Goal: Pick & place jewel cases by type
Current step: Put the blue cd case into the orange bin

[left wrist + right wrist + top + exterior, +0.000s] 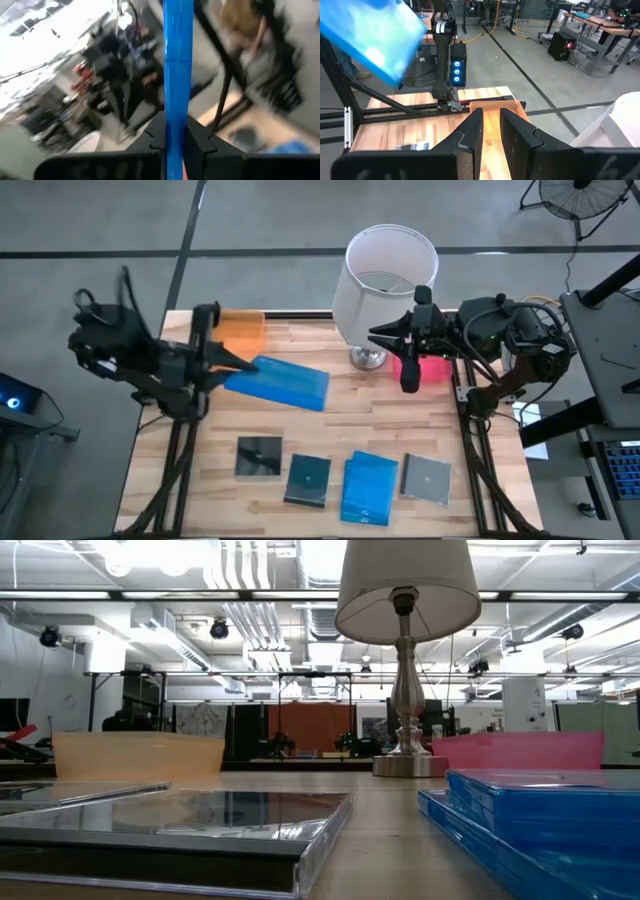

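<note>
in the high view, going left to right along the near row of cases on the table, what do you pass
dark square case → second dark square case → blue jewel case → grey square case

Colours on the table: pale striped wood tabletop (340,415), one bright blue jewel case (285,383) up around 10 o'clock, another blue case (368,486) at 6. Three dark grey cases, the left one (259,457) shiny black-ish, the middle one (308,478) dark teal-grey, the right one (427,478) lighter grey. Orange tray (242,332) at 11, pink tray (433,367) at 2, white lampshade (388,272) on a silver lamp base (368,358).
</note>
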You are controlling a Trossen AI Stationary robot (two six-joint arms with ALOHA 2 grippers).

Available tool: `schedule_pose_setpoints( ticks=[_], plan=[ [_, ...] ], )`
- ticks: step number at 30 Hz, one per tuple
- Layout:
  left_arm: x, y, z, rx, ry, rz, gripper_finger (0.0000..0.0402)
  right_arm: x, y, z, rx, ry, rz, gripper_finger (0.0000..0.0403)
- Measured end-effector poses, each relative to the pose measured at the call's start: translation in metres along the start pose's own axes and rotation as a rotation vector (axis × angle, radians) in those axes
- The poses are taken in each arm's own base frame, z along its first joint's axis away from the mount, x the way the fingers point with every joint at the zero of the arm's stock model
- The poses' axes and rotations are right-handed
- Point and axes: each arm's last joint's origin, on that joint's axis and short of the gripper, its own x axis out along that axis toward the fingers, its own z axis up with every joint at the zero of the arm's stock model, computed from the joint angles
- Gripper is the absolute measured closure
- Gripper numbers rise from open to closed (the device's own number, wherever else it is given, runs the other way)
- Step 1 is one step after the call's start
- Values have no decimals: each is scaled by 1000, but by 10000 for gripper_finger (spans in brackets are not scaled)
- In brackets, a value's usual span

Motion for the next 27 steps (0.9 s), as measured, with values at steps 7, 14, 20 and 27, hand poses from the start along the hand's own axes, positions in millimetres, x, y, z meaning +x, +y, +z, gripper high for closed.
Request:
schedule_pose_setpoints(
  ticks=[7, 14, 20, 27],
  plan=[
    [19, -12, -7, 278, 315, 204, 396, 0, -1, 0, -12, 0, -10, 346],
    [51, -31, -13, 656, 738, 391, 396, 1, -1, 0, -30, 2, -11, 346],
    [69, -42, -18, 716, 783, 359, 396, 1, -1, -1, -31, 3, -15, 346],
    [71, -45, -17, 716, 781, 358, 396, 1, -2, -1, -31, 6, -17, 346]
  ],
)
